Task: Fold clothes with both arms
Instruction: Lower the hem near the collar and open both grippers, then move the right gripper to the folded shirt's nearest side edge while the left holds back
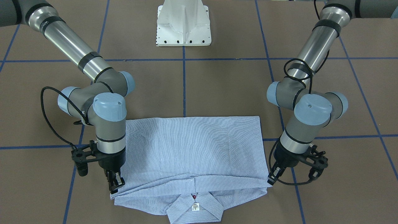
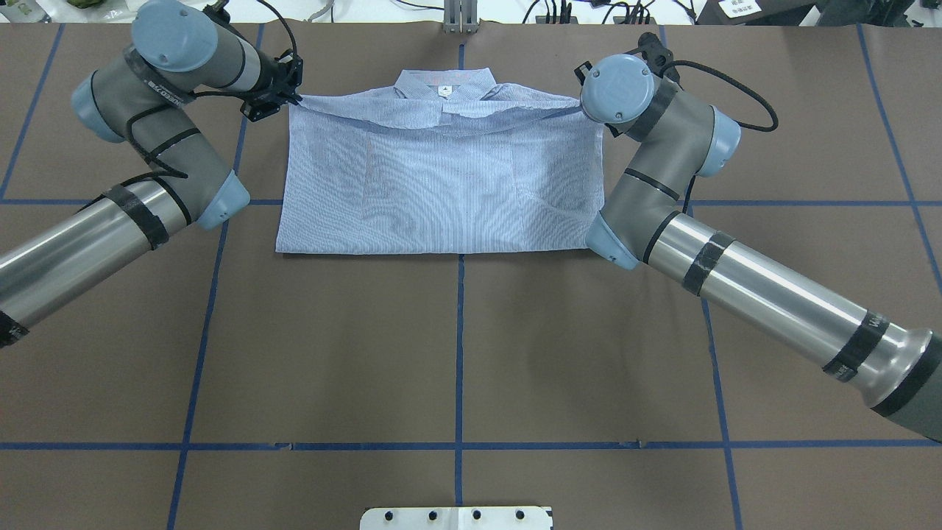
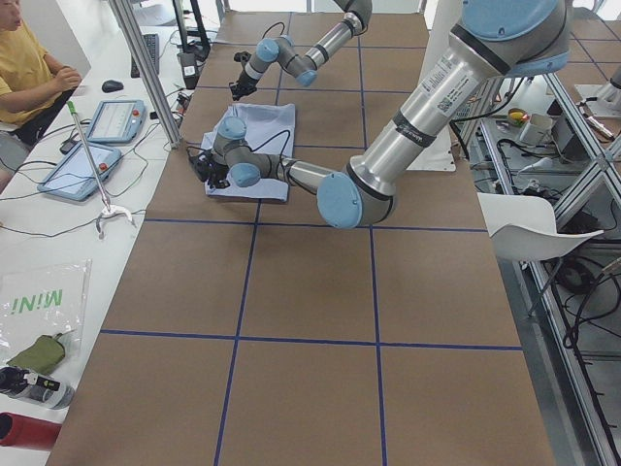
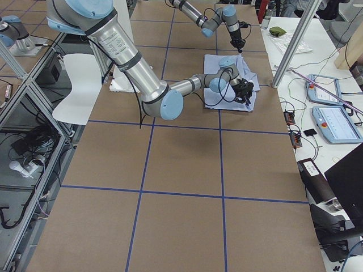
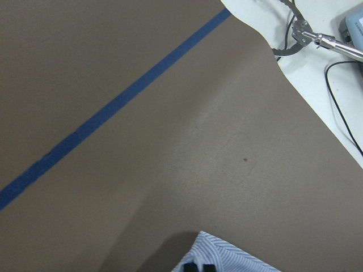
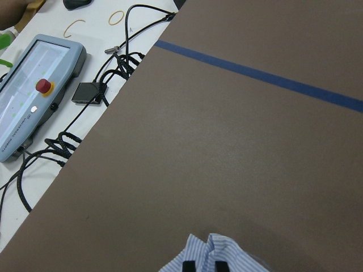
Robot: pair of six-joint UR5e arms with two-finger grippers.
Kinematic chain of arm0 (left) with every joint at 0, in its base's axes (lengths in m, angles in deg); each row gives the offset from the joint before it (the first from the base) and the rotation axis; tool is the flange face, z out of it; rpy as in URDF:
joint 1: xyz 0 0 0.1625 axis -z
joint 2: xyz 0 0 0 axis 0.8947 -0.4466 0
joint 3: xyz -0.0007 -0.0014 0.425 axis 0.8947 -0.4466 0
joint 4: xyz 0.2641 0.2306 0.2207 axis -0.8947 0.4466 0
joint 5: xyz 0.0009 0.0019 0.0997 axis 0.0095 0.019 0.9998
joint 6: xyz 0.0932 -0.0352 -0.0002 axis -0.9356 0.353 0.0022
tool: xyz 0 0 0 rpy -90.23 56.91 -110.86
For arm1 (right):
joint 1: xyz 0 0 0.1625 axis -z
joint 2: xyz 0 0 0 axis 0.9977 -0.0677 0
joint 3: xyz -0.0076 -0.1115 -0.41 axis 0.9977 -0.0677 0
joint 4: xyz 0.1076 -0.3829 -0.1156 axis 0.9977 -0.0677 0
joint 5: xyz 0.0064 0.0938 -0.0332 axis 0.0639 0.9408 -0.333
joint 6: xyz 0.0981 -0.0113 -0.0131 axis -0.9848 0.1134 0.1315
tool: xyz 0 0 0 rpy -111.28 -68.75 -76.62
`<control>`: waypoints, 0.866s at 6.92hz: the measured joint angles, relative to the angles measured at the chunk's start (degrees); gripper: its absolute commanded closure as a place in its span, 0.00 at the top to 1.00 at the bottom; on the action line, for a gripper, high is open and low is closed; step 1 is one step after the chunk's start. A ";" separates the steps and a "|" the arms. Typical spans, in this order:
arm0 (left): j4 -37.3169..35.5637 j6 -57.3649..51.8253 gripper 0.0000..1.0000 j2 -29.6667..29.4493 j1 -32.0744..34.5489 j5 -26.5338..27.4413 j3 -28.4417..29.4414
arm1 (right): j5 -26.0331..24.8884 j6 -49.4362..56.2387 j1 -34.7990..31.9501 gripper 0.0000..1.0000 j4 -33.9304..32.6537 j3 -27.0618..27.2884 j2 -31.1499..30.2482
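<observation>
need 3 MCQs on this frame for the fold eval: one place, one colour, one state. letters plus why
1. Where does the collar of the striped shirt lie?
A) on the side away from the white pedestal base
B) right against the base
C) under the left arm's elbow

2. What colour are the tape lines on the table?
A) red
B) yellow
C) blue

3. What are the left gripper and right gripper doing?
A) both hang open over bare table
B) each pinches a shirt corner at the collar end
C) only the left one touches the shirt

Answers:
1 A: in the front-facing view the collar is at the bottom and the base at the top.
2 C: the grid lines are blue in every view.
3 B: both wrist views show striped fabric between the fingertips.
</observation>
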 measured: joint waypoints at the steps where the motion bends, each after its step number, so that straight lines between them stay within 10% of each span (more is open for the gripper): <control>1: 0.30 -0.63 0.29 0.05 0.19 0.01 -0.01 | 0.00 0.19 -0.10 0.51 -0.02 0.32 0.18; 6: 1.66 -2.39 0.29 4.22 1.53 -0.18 -5.76 | 2.07 -3.67 6.62 0.55 -6.92 32.00 -18.36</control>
